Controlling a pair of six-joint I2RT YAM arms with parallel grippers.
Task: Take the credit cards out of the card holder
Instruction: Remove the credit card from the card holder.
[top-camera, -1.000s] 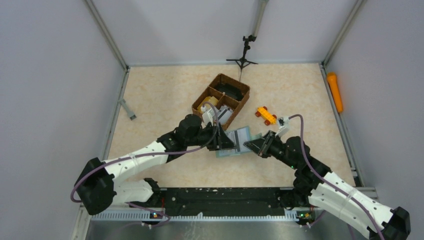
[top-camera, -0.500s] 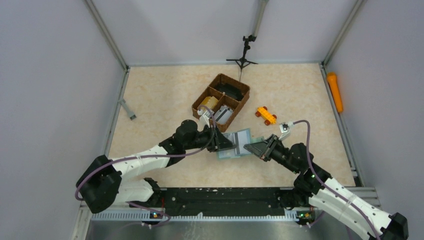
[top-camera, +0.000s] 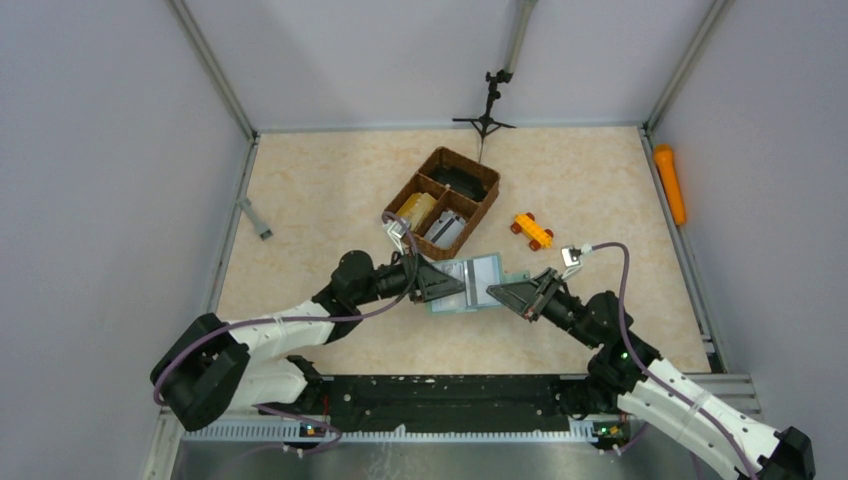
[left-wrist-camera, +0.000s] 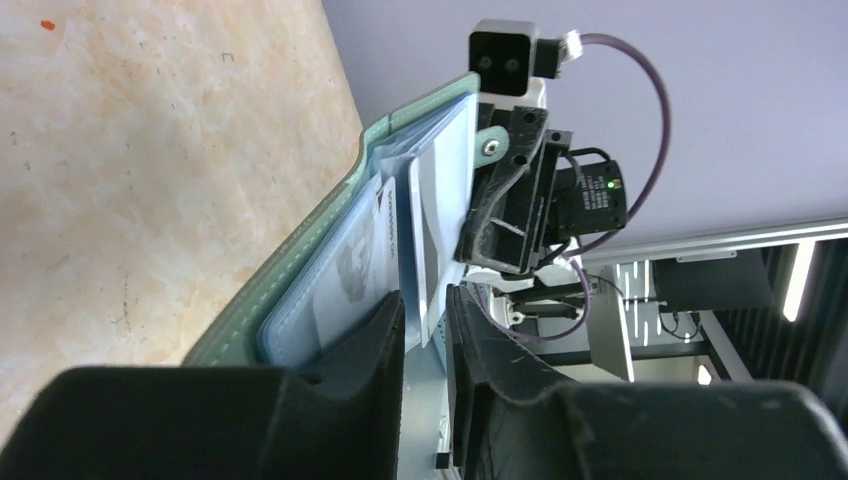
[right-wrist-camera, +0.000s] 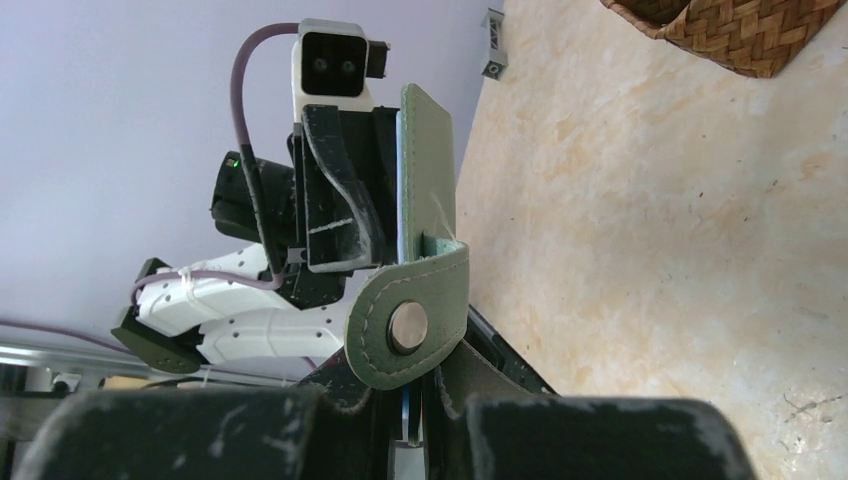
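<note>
Left gripper (left-wrist-camera: 425, 335): I've narrowed it onto a card (left-wrist-camera: 425, 240) edge; pull next.
Right gripper (right-wrist-camera: 415, 400): clamped on card holder (right-wrist-camera: 425, 170) flap.

One card holder (top-camera: 472, 284), one wicker tray (top-camera: 443, 201), two arms

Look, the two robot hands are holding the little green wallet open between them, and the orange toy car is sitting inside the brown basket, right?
Not quite. The orange toy car sits on the table, right of the brown basket, not in it; the top view shows this. Only the right gripper holds the green wallet.
</note>
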